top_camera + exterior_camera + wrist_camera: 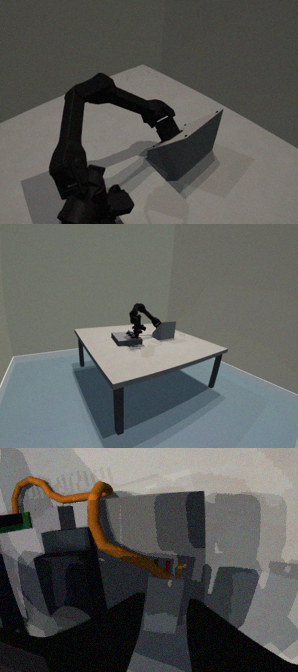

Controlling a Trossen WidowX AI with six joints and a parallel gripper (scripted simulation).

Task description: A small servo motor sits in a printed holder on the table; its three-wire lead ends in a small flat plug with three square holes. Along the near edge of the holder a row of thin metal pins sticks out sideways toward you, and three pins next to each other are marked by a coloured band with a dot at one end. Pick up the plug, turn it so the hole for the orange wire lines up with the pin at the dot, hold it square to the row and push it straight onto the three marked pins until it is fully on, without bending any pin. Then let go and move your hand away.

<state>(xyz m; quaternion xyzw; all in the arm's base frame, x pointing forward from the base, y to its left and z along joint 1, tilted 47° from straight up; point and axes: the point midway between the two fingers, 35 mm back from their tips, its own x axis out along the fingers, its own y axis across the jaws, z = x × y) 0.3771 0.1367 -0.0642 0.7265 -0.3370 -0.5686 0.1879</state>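
Observation:
My gripper (166, 603) is open in the wrist view, with one dark finger on each side of the pale flat plug (163, 610). A narrow gap shows at the plug's right side; contact on the left is unclear. The orange lead (94, 518) loops to the plug's far end, where bits of red and orange wire show. A dark servo (70, 575) lies left of the gripper. The green-edged pin strip (26, 521) is partly in view at the left edge. The marked pins and coloured band cannot be made out. The arm hides plug and fingertips in the top view.
The grey holder (119, 336) (42, 196) stands beneath the gripper on the pale table (159, 360). A slanted grey mount (190, 150) (168, 330) carries the arm's base. Shadows of the arm fall across the holder and the table.

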